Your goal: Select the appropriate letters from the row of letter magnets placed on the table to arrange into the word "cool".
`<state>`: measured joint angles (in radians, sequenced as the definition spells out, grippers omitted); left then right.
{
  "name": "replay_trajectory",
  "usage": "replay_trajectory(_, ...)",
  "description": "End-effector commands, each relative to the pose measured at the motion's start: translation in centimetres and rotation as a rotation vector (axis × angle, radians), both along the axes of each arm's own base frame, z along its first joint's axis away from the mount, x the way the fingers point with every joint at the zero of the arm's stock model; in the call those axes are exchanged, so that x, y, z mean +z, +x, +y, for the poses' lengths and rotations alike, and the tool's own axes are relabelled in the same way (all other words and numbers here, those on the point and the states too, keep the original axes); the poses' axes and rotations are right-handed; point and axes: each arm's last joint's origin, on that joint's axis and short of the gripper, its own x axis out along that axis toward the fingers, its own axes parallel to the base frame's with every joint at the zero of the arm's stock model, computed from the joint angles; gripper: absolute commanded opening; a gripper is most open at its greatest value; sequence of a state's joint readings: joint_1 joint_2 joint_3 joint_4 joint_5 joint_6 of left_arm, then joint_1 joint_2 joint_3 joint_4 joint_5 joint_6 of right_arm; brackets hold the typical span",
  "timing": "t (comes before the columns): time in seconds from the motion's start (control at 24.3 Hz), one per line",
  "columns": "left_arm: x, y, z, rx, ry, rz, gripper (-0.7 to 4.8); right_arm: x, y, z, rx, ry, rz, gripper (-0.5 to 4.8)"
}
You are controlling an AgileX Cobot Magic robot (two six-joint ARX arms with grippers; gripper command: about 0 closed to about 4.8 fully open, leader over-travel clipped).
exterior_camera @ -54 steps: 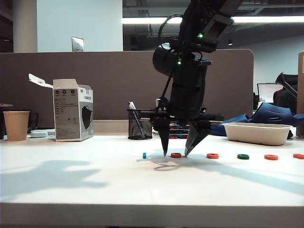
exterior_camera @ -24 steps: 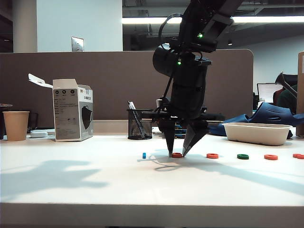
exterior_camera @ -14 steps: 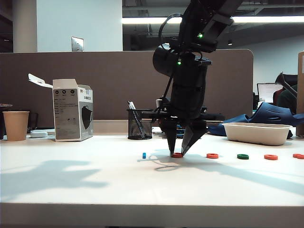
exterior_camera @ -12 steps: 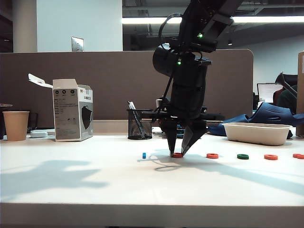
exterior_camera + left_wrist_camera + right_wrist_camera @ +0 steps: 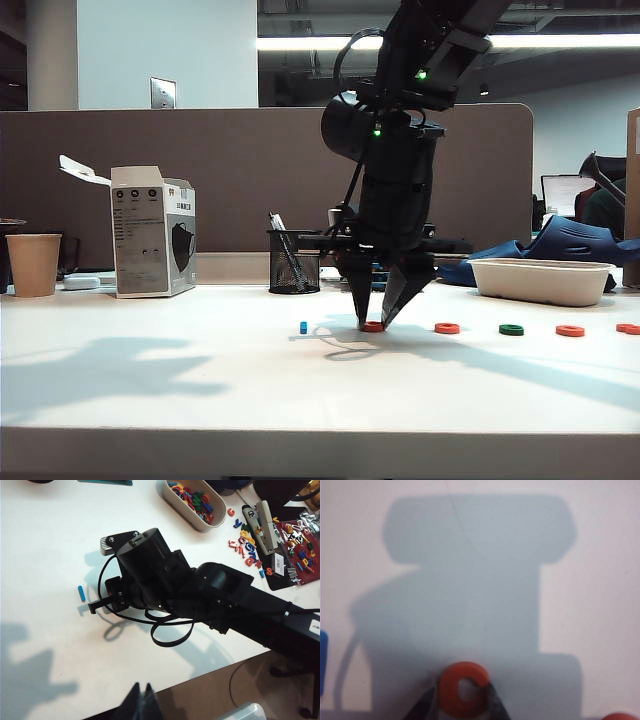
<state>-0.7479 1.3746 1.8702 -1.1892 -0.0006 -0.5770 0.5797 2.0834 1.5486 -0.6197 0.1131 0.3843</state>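
The right gripper (image 5: pixel 374 324) is down on the table (image 5: pixel 200 400), its two dark fingertips pinched in against either side of a red-orange ring (image 5: pixel 372 327). The right wrist view gives the close look: that ring (image 5: pixel 463 689) sits squarely between the fingertips (image 5: pixel 427 704), jaws narrowed to roughly its width, and it lies flat on the white surface, not yet lifted.

Taking that ring as the landmark: the blue bar (image 5: pixel 303 327) lies a little to its left, and to its right the row runs on with another red-orange ring (image 5: pixel 447 328), then the dark green ring (image 5: pixel 511 330), then two more red-orange pieces (image 5: pixel 571 331) toward the edge of the view.

The left gripper (image 5: pixel 141 705) hangs high and well back from the ring, looking down on the right arm; only dark tips show at the frame edge, apparently together, though I can't be sure.

The step in hand looks like the pick-up. To do it well, I'd say the pinch needs to stay centred on the ring so it doesn't pivot or squirt out, since it is thin and slick. Lift straight up and slowly, then carry it clear of the blue bar beside it, so the other letters stay undisturbed.
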Motion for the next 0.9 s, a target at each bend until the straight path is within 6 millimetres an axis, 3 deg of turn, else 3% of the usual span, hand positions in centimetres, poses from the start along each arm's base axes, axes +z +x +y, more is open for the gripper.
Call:
replay_trajectory(0.04,0.2,0.0,0.1,-0.001,-0.009,-0.012,-0.04,1.1,0.0,0.1,0.005,-0.003,0.000,1.03)
replay_trajectory(0.33,0.2,0.0,0.1,0.000,-0.010,-0.012,-0.04,5.3,-0.7,-0.5,0.011,0.014,-0.077,1.03)
replay_trajectory(0.62,0.2,0.0,0.1,-0.001,-0.010,-0.012,-0.04,10.0,-5.4,-2.4,-0.034,-0.073,-0.023,1.03)
replay_trajectory(0.78,0.2,0.0,0.1,0.000,-0.009,-0.012,-0.04,8.9,-8.6,-0.6,-0.012,-0.067,0.000,1.03)
replay_trajectory(0.9,0.2,0.0,0.1,0.000,-0.009,-0.012,-0.04,6.9,-9.4,0.7,-0.010,-0.075,-0.020,1.03)
